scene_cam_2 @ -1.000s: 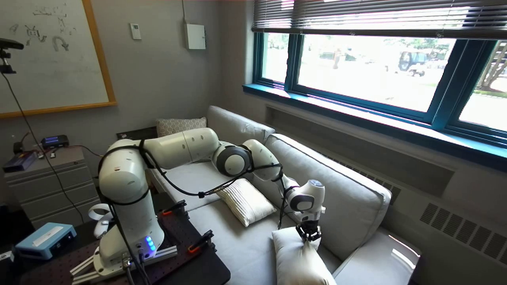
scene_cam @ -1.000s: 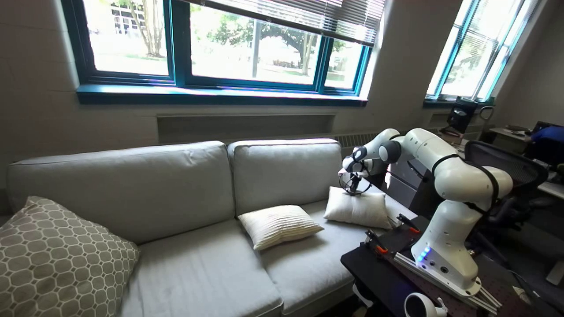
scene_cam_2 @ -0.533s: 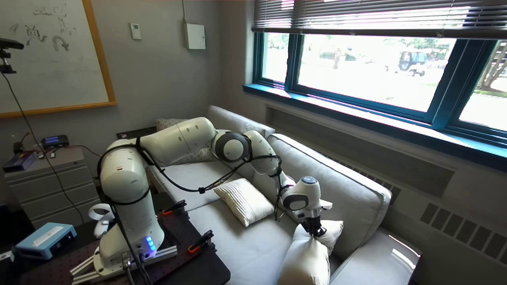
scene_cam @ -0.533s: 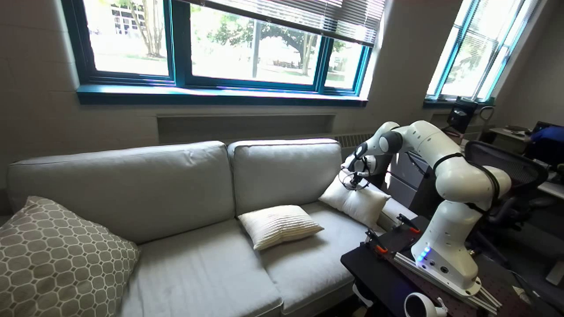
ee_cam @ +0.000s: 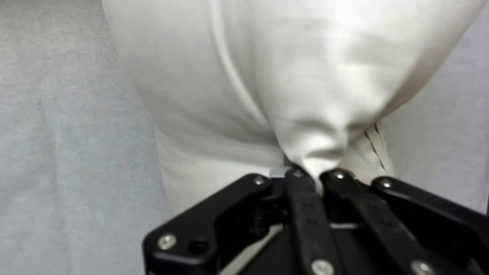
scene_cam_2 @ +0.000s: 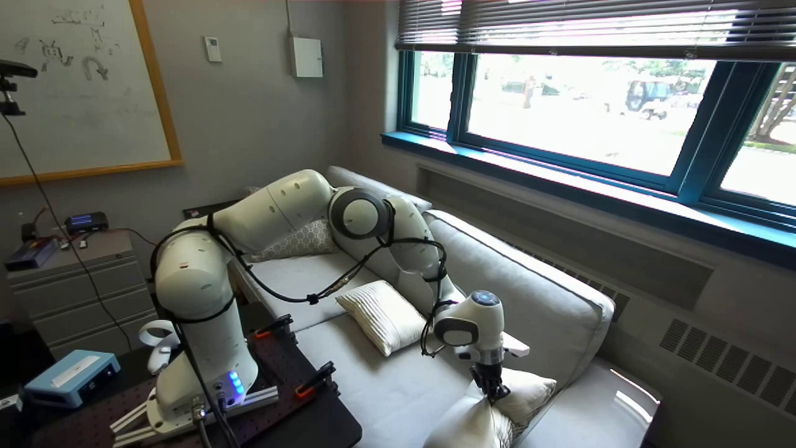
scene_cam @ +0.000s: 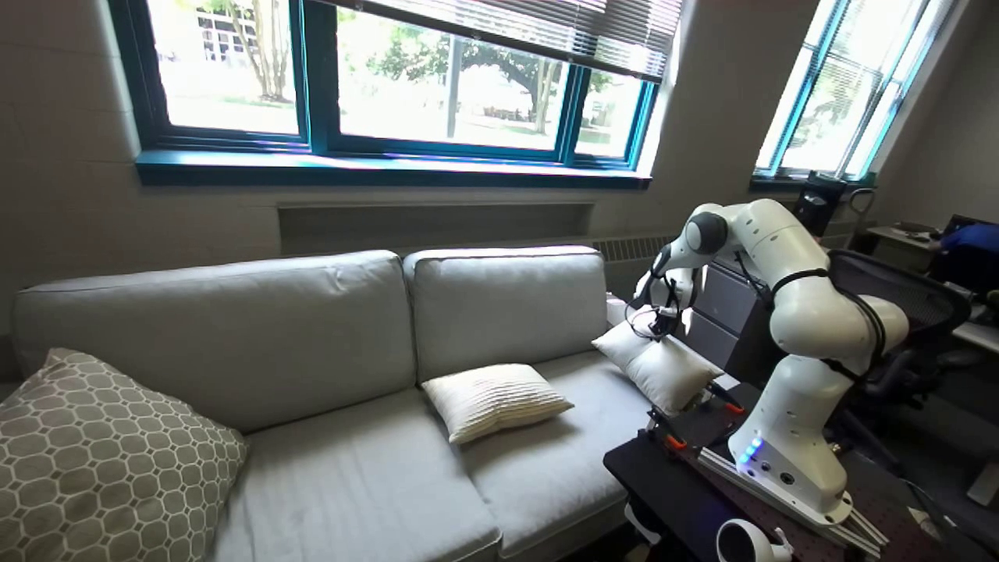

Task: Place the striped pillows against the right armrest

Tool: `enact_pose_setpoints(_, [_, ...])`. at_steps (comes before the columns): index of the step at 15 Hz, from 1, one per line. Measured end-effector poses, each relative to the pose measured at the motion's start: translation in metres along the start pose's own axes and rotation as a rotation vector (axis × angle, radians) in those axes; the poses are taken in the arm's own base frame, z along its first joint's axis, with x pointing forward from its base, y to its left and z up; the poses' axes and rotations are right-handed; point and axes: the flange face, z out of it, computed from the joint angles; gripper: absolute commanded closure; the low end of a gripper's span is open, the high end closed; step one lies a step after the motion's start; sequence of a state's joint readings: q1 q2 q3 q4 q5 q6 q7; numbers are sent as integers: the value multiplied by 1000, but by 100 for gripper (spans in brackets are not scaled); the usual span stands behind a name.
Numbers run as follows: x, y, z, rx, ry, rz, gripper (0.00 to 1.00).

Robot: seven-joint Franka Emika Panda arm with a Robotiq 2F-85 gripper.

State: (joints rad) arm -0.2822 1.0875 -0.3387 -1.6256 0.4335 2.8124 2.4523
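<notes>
Held pillow (scene_cam: 666,370) at the right end of the seat (scene_cam: 351,476), tilted, one corner pointing down. End effector (ee_cam: 319,179) all but closed: wrist view shows a twist of pale cloth drawn up between the jaws, folds fanning out. Pinch sits away from the corners, pillow bulging on both sides of it.

Beside the right armrest (scene_cam_2: 600,407) in both exterior views, overlapping it in part; contact cannot be told. Lower end cut off by the frame in an exterior view, so whether it bears on the seat is unclear too.

Ribbed pillow (scene_cam: 495,401) lies on the seat, well apart from the armrest. My reading: one pillow being placed, one to go.

Handling, by judgement. Light, soft, plump, nothing to break; cover loose enough to bunch. A pinch like this lifts well but steers poorly: expect the body to swing and turn under the jaws. Face on show looks smooth, so a shallow hold might slip if a corner snags. Lower corner is near the clamps (scene_cam: 665,428) on the worktop (scene_cam: 654,478); worth keeping clear.

Next move wants the lower edge settled on the seat close to the armrest, body leaning, release kept low lest it topple. For the ribbed one: take the plump middle from above, jaws closing across the ribs to gather a deep fold; a corner hold would let it dangle.
</notes>
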Motion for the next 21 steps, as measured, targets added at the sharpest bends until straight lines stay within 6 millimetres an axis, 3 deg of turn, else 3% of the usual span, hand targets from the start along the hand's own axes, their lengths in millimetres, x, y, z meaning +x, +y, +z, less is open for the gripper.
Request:
enact_pose_setpoints(3, [14,-11,-4,-81,75,26,98])
enact_pose_setpoints(6, [13,-7,-13,-183,138,13,98])
enact_pose_setpoints(14, [-23,-9,-36,-293,171,2,98])
enact_pose_setpoints(21, [-56,-18,-29,-406,213,-26,98])
